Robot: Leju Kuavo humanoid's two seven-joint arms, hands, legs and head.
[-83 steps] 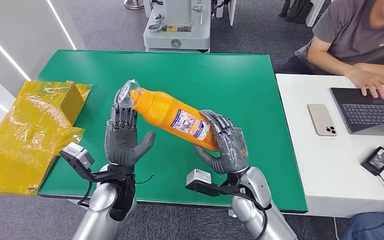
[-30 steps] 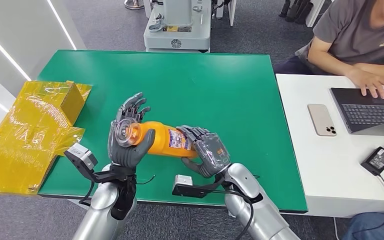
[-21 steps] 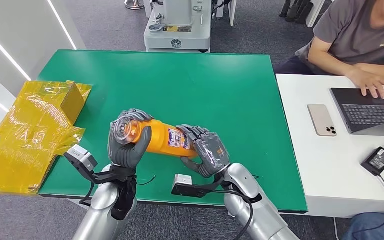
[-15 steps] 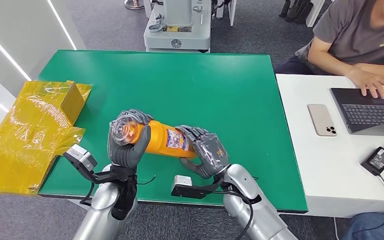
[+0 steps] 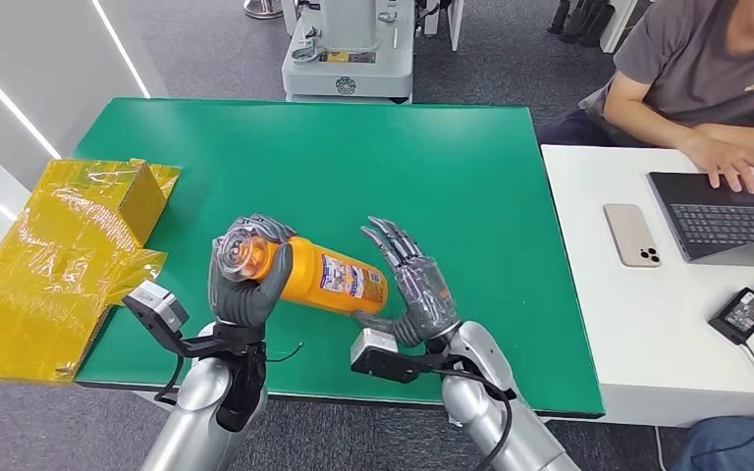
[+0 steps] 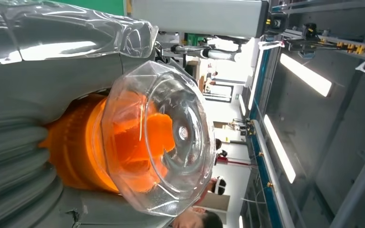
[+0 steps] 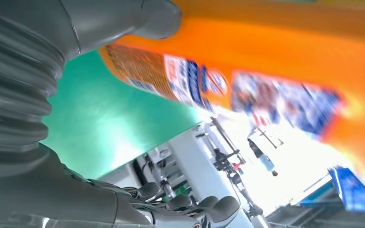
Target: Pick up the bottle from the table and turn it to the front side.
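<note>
L hand (image 5: pixel 245 283) grips orange bottle (image 5: pixel 322 280) at cap end above green surface (image 5: pixel 471 177), R hand (image 5: pixel 414 289) open w/ fingers spread beside base; one-ended hold could let it sag/slip.

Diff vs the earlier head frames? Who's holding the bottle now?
The right robot hand has let go: its fingers, wrapped over the base of the orange bottle half a second ago, are now spread, with the thumb still close under the base. The left robot hand, open earlier, has closed around the neck below the clear cap and holds the bottle. Green table, yellow packaging and the person unchanged.
</note>
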